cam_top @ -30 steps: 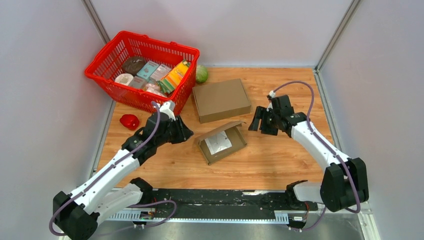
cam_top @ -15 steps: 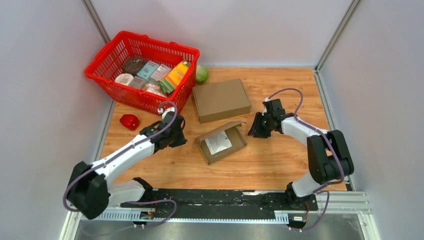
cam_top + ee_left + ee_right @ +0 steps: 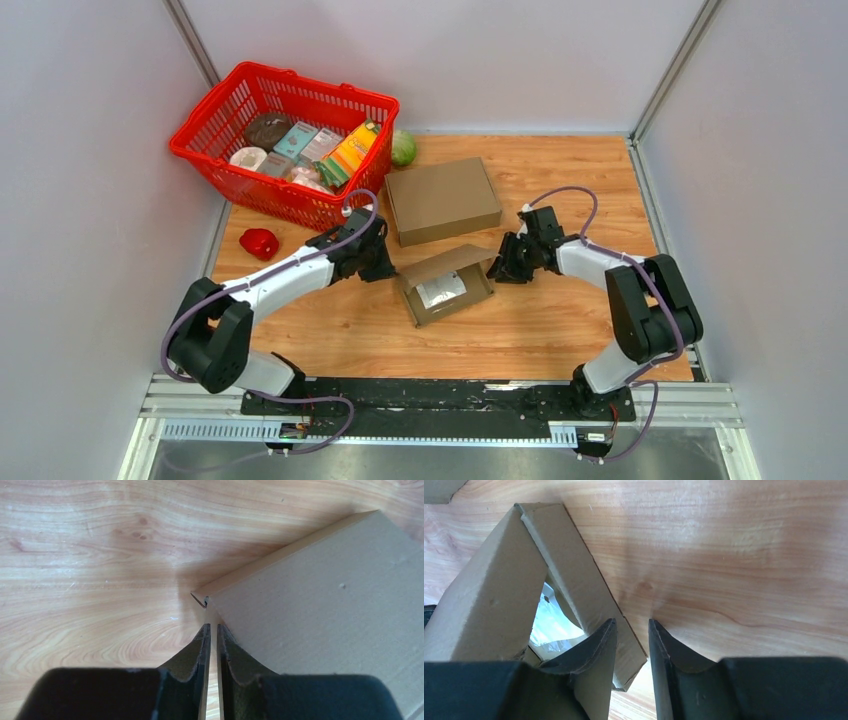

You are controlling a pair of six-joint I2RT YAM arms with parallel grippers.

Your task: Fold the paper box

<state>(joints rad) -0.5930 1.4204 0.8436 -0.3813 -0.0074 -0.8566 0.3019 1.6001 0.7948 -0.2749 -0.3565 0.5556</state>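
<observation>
**Both pincers at the open box, one on each side**

The left pincer (image 3: 212, 626) has its black fingers almost together. A thin flap at the left corner of the small open brown cardboard box (image 3: 447, 266) lies just beyond their tips, so this pincer is not clamped on the flap. In the left wrist view the box's broad brown face fills the right side, with bare wood to the left.

The right pincer (image 3: 631, 622) stands narrowly apart and straddles the end of the box's right-hand wall. The card lies against the finger on the left of the right wrist view, and wood shows between the card and the other finger, so nothing is pinched there.

The box lies between the two pincers, near the middle of the light wooden table (image 3: 560, 330). Its lid is raised and tilts over the cavity, where a white packet (image 3: 440, 292) lies.

Just behind it, and apart from it, sits a closed flat brown cardboard box (image 3: 442, 200). A red plastic basket (image 3: 300, 80) of groceries stands at the far left, with a round green thing (image 3: 403, 148) beside its far right corner. A small red object (image 3: 260, 242) lies on the table in front of the basket, left of the left arm.
</observation>
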